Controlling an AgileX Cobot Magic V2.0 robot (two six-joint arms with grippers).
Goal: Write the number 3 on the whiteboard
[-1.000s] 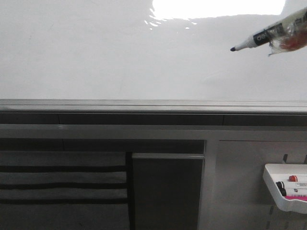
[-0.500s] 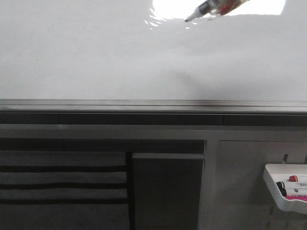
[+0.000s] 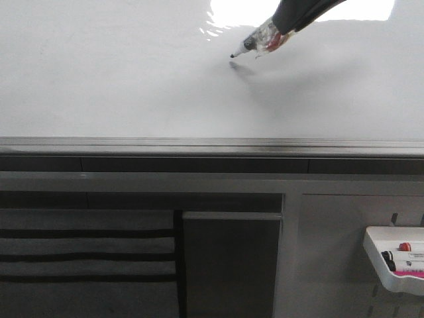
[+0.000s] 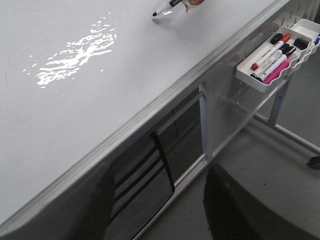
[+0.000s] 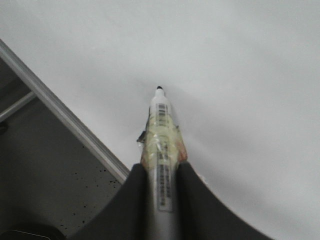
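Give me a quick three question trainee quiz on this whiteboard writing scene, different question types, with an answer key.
1. True or false: the whiteboard already shows a finished digit.
2. Which gripper holds the black-tipped marker? A) left B) right
3. Fill in: spare markers lie in a white ____ hung below the board's edge rail.

Key: 1. False, no ink shows on the board. 2. B, the right gripper is shut on it. 3. tray.

Right gripper (image 3: 289,28) runs off the front view's top edge; marker (image 5: 162,145) tip contact with the whiteboard (image 3: 119,79) unclear
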